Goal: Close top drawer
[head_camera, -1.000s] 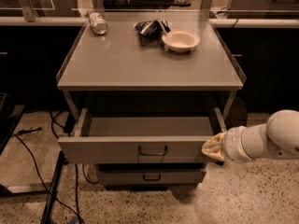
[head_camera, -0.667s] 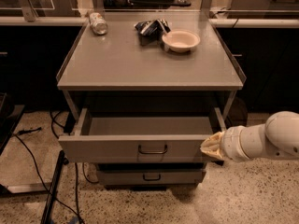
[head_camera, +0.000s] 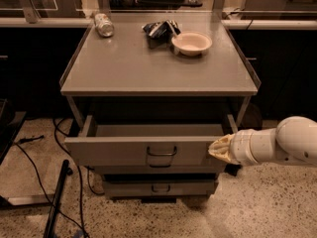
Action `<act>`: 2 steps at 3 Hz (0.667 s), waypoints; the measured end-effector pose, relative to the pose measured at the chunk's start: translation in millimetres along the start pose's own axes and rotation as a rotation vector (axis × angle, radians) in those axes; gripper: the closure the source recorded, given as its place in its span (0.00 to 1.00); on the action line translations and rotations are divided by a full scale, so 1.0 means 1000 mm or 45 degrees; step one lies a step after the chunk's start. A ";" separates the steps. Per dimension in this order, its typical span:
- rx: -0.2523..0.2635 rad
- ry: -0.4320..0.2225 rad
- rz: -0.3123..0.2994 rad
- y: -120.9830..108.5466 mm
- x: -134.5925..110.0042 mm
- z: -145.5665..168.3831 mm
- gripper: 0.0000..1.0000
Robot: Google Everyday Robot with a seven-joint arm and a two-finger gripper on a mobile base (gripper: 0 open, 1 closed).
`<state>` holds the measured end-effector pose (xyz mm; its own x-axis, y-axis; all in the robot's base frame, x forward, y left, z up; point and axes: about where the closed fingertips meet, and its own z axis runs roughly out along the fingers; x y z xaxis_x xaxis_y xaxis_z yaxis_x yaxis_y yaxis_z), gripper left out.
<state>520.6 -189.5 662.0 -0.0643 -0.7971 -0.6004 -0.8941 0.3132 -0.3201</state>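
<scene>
The top drawer (head_camera: 124, 152) is a grey metal tray with a wide flat front and a small central loop handle (head_camera: 161, 152). It stands pulled out from under the grey table top, and its inside looks empty. My gripper (head_camera: 216, 149) reaches in from the right on a white arm and sits against the right end of the drawer front.
On the table top (head_camera: 148, 68) lie a can (head_camera: 104, 25), a crumpled dark bag (head_camera: 159, 29) and a white bowl (head_camera: 191, 43). A lower drawer (head_camera: 159, 186) sits below. Black cables (head_camera: 34, 167) and a dark pole (head_camera: 55, 202) lie on the floor at left.
The gripper has shifted slightly left against the right end of the drawer front. The drawer looks less far out than before.
</scene>
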 end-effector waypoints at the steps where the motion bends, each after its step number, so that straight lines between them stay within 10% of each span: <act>1: 0.044 -0.023 -0.005 -0.016 -0.005 0.005 1.00; 2: 0.110 -0.032 -0.014 -0.037 -0.008 0.007 1.00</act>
<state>557.0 -191.3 673.5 -0.0424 -0.7881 -0.6141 -0.8532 0.3484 -0.3882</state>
